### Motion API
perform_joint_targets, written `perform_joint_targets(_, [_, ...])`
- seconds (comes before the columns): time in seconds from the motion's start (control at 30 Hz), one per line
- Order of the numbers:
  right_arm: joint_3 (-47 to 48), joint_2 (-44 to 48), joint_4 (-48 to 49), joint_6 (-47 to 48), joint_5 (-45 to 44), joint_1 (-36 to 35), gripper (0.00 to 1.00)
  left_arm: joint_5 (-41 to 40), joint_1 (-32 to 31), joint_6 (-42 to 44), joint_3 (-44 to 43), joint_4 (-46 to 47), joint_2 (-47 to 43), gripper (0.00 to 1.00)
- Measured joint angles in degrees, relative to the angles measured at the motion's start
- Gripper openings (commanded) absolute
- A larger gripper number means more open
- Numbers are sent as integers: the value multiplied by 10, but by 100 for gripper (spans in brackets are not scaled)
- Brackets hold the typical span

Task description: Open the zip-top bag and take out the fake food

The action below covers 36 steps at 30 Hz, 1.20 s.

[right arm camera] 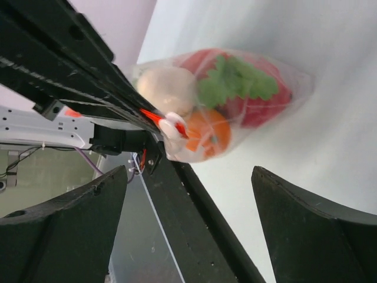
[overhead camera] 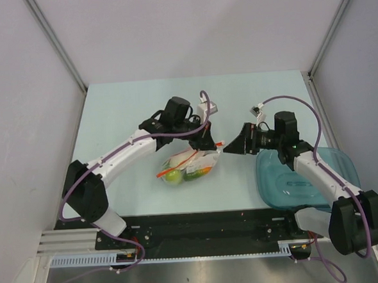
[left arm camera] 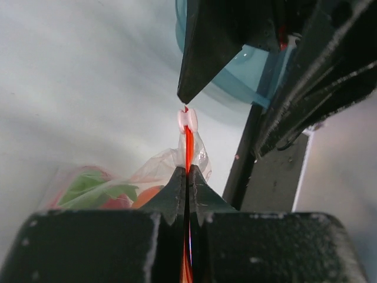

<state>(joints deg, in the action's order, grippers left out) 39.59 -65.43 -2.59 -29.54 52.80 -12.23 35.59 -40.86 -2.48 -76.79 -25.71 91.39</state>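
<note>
Above the table (overhead camera: 123, 107) hangs one zip-top bag (overhead camera: 190, 166), left fingers (left arm camera: 168, 197) clamping it, right fingers (right arm camera: 306, 218) apart

The left claw (left arm camera: 187, 172) is clamped on the bag's (left arm camera: 158, 170) red zip strip (left arm camera: 188, 148). Its white slider (left arm camera: 187, 120) sits just under the right claw's finger (left arm camera: 203, 53). Green (left arm camera: 94, 188) and orange (left arm camera: 147, 196) food shows inside the bag. A teal tray (left arm camera: 253, 73) lies beyond on the pale surface (left arm camera: 76, 88).
</note>
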Motion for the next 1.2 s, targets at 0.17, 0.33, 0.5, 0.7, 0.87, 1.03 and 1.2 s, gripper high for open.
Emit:
perform_joint_targets(0.17, [0,-1,50,-7,9,-15,95,37,15,-80,23,64,4,0])
perform_joint_targets(0.33, [-15,20,76,-7,15,-16,83,65,20,-122,27,113,6,0])
perform_joint_targets(0.5, [-23,26,89,-9,21,-14,70,115,34,-158,60,169,6,0])
perform_joint_targets(0.7, [-29,28,120,-15,26,-11,67,153,55,-190,86,205,5,0])
perform_joint_targets(0.87, [-34,15,164,-25,50,-15,70,167,59,-200,89,213,0,0])
perform_joint_targets(1.03, [-41,-2,203,-35,57,-24,57,177,61,-204,104,217,-13,0])
perform_joint_targets(1.2, [-41,-38,252,-55,62,-32,45,188,66,-207,116,218,-26,0])
